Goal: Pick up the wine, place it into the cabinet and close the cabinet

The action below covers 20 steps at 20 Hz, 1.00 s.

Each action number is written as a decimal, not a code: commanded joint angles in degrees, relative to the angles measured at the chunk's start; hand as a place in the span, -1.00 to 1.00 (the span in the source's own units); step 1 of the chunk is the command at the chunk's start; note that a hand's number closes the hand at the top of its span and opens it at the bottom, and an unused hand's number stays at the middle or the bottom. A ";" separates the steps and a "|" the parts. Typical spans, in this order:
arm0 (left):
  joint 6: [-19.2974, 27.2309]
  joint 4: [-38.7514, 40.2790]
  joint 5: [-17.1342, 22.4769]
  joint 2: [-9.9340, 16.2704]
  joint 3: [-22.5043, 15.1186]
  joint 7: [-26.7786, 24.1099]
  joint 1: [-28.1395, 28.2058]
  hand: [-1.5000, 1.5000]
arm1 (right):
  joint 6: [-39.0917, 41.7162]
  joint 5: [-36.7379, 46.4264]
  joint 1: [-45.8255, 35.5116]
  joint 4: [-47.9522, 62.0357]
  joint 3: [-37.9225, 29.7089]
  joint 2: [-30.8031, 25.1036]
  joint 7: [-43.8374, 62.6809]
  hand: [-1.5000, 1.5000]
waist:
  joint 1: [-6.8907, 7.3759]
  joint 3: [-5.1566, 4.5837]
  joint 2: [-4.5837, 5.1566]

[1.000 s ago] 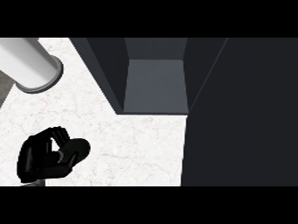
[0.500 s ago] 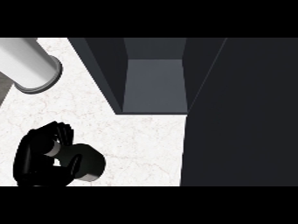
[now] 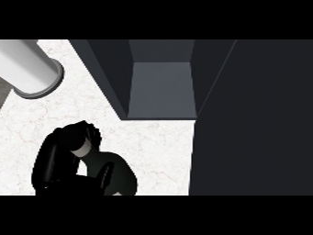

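Finds the wine [image 3: 115, 176] low at the left of the head view, as a dark, rounded body seen from above with a small pale patch near its upper end, only part of it hidden. Shows the left hand [image 3: 56, 160] wrapped about it, black fingers curled over the top and the thumb coming round the near side, so clamped on the wine. Cannot tell whether the bottle is lifted or resting on the table [image 3: 160, 144]. Leaves the right hand out of sight altogether.

Puts the task, by judgement, at its first step: grasp apparently made, carry not yet done. Places the cabinet [image 3: 160, 87] well apart from the wine, up and to the right, open, with nothing visible inside. Leaves the placing and the closing of the door [image 3: 260, 119] to do.

As to surfaces:
- **Table:** white stone with faint grey veining, flat and matte.
- **Cabinet:** a boxy slate-grey recess with plain, smooth walls and a paler floor.
- **Door:** a broad, flat, near-black panel standing at the right, edge sharp and straight.
- **Hand:** glossy black against the pale top.

Notes also a white cylinder [image 3: 25, 68] at the upper left — smooth, with a grey rim at its end, lying aslant and well clear of the hand.
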 commanded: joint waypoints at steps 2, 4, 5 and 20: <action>9.27 -1.75 -0.61 -0.23 -7.87 5.05 -6.58 1.00 | 0.86 -8.22 -0.21 -4.40 -4.80 -1.87 2.36 -1.00 | -0.21 -0.01 0.07; 12.95 2.43 0.78 -0.24 -9.50 5.26 -11.46 1.00 | 1.23 -5.23 1.84 -3.38 -2.44 -0.23 0.56 -1.00 | -0.33 -0.01 0.13; 12.58 -1.41 -0.31 -0.24 -8.52 9.66 -11.65 1.00 | -0.18 -3.16 2.24 -4.99 0.27 1.64 0.86 -1.00 | -0.13 -0.02 0.06; 37.41 9.67 -2.88 -0.24 -20.53 11.09 -27.72 1.00 | 1.43 -8.57 1.66 -6.93 -4.50 -0.68 3.04 -1.00 | -0.56 -0.01 0.04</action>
